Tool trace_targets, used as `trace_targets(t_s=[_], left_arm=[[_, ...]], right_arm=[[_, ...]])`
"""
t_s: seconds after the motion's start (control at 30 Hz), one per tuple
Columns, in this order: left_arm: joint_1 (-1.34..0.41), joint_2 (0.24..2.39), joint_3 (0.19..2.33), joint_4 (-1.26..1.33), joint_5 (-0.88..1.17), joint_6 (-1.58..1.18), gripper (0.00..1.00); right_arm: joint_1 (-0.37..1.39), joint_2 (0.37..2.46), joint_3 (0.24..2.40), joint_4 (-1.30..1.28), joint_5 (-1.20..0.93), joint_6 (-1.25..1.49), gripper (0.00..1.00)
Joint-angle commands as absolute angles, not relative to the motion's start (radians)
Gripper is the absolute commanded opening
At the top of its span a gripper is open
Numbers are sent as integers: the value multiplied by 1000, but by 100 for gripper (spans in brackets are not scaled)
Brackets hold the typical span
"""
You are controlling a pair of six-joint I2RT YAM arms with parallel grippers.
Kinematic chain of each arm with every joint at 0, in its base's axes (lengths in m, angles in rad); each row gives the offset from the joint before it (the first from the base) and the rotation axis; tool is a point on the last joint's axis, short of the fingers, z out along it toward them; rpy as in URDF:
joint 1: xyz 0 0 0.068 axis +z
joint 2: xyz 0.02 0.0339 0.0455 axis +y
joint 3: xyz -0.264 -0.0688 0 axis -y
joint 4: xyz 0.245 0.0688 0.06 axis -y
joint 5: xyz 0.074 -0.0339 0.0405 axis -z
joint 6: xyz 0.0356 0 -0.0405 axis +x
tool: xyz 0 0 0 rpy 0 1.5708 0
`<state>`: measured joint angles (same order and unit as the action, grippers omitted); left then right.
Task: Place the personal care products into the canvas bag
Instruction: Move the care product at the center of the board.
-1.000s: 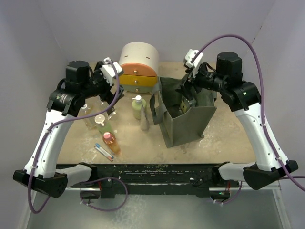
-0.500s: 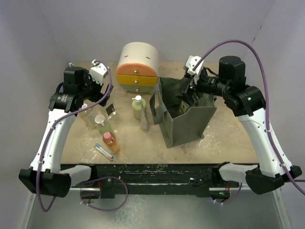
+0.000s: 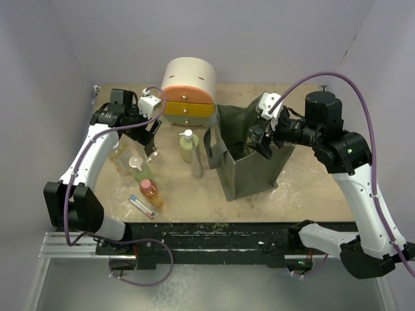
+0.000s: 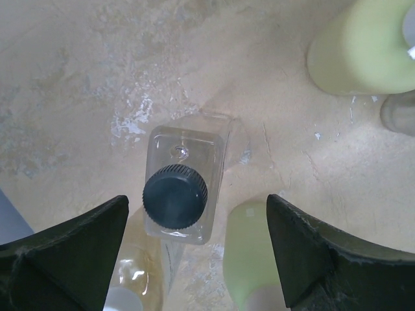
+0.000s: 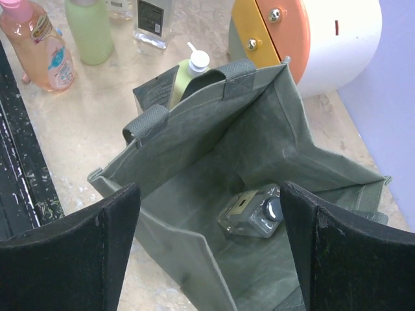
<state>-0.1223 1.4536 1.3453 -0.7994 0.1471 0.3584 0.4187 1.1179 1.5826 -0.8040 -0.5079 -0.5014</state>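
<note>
The left pincer (image 4: 196, 206) is hanging over a clear square bottle (image 4: 185, 165) with a black cap. Its jaws are standing wide at the bottle's 9 and 3 o'clock in the wrist view, touching neither side. The bottle is standing upright on the tabletop (image 3: 188, 191). The right pincer (image 5: 211, 188) is hovering above the open mouth of the canvas bag (image 3: 256, 172), jaws wide and gripping nothing. A second clear bottle (image 5: 253, 210) is standing upright on the bag's floor. In the top view the bag is standing at 3 o'clock of the pale green pump bottle (image 3: 188, 146), with the slim grey bottle (image 3: 196, 165) at its 5 o'clock, and the green white-capped bottle (image 3: 141, 170) and the orange bottle (image 3: 150, 192) toward 7 and 8 o'clock
</note>
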Motion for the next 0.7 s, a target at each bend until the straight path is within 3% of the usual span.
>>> trace_targets(t_s=[0.0, 0.2, 0.33, 0.67], left_arm=[[-117, 1492, 1360, -816, 139, 403, 85], [-117, 1546, 1363, -807, 150, 434, 63], [-117, 1560, 1368, -802, 181, 443, 53], [-122, 1574, 1354, -767, 235, 406, 50]], right_arm=[[420, 1108, 1571, -798, -494, -511, 89], [417, 1109, 1566, -795, -498, -509, 89], [410, 1101, 1546, -790, -498, -510, 89], [383, 1083, 1515, -779, -524, -501, 89]])
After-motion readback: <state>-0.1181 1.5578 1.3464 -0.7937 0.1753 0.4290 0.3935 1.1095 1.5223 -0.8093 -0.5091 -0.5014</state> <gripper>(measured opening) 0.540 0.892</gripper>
